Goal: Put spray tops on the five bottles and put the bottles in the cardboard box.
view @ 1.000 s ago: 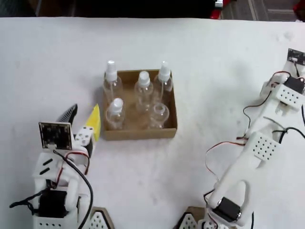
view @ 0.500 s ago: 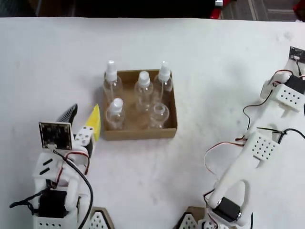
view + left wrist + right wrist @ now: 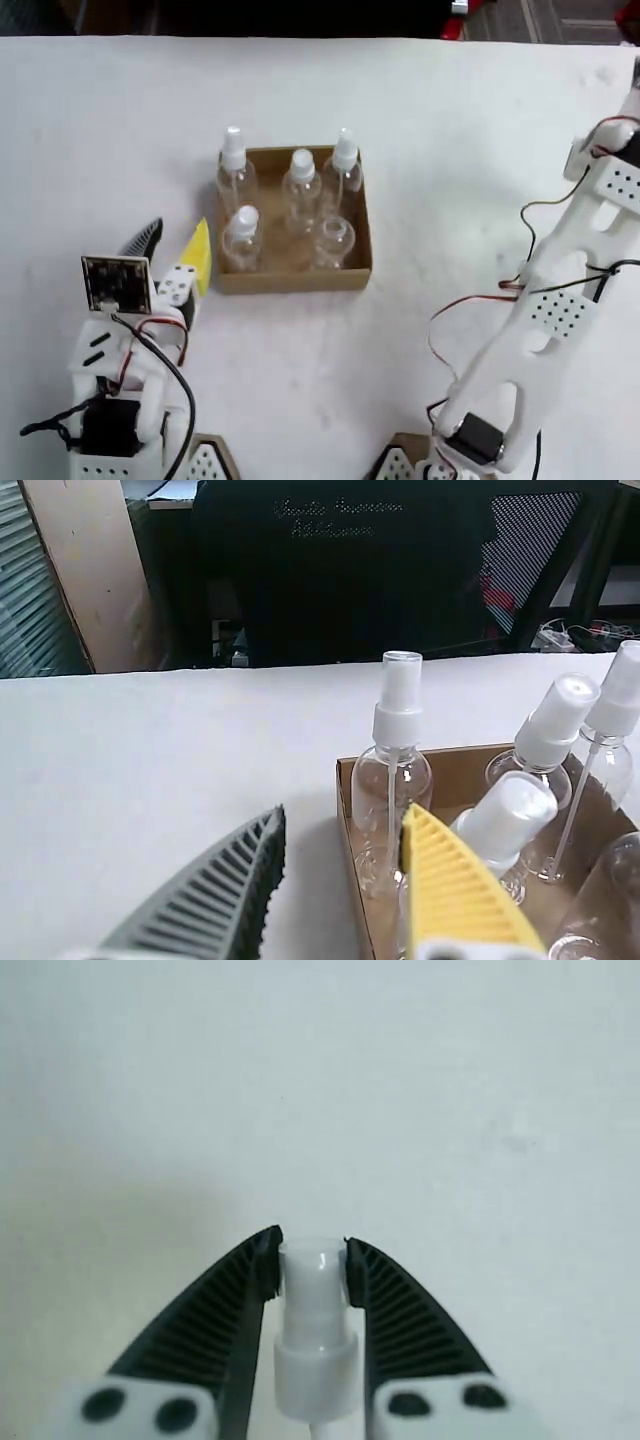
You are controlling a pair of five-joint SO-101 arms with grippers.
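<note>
Grey-and-yellow, the left gripper [image 3: 180, 225] is seen spread and empty at lower left, beside the brown cardboard box [image 3: 295, 281] at centre. Inside, four clear plastic bottles [image 3: 236, 182] are fitted with white spray tops [image 3: 233, 140]; a fifth bottle [image 3: 333, 238] is left uncapped. The last spray top [image 3: 318, 1335] is pinched by the right gripper [image 3: 312, 1252].

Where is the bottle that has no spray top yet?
In the high view, the uncapped bottle is in the cardboard box, in the near corner on the right arm's side, beside a capped bottle.
</note>
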